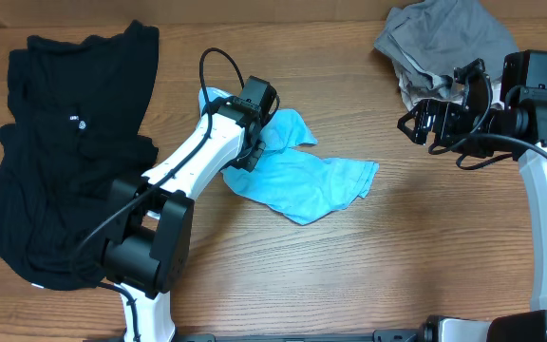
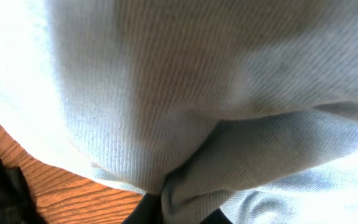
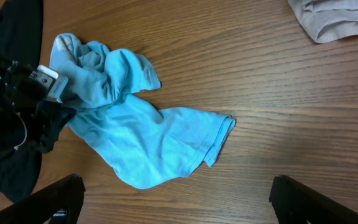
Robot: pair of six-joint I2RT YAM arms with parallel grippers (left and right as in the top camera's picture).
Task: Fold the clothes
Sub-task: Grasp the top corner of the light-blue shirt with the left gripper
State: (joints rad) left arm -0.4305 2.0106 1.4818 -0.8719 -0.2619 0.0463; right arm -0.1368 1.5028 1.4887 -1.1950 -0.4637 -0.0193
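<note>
The sky-blue T-shirt [image 1: 302, 180] lies crumpled near the middle of the tabletop [image 1: 349, 275]. Its far-left part is bunched up and the rest spreads flatter toward the right and near side.

From overhead, the left pincer [image 1: 253, 152] is down on that bunched part, but the arm hides how the jaws stand. The left wrist view settles it. Pale blue ribbed cloth fills almost the whole picture, and at the bottom edge it narrows into a fold squeezed between the dark fingertips [image 2: 143, 218]. The pincer is closed on the T-shirt. A strip of wood grain and a corner of black cloth show at the lower left of that view.

The right pincer [image 1: 418, 128] hangs over the right side of the tabletop, well apart from the T-shirt. In its own wrist view the two fingers stand wide apart at the bottom corners with only bare wood between them: fully open and holding nothing.

A black shirt [image 1: 65, 152] is spread over the left side. A grey piece [image 1: 444, 38] is heaped at the far right, partly under the right arm. The right wrist view shows the beige piece [image 3: 334, 18] plainly, at its top right corner.
</note>
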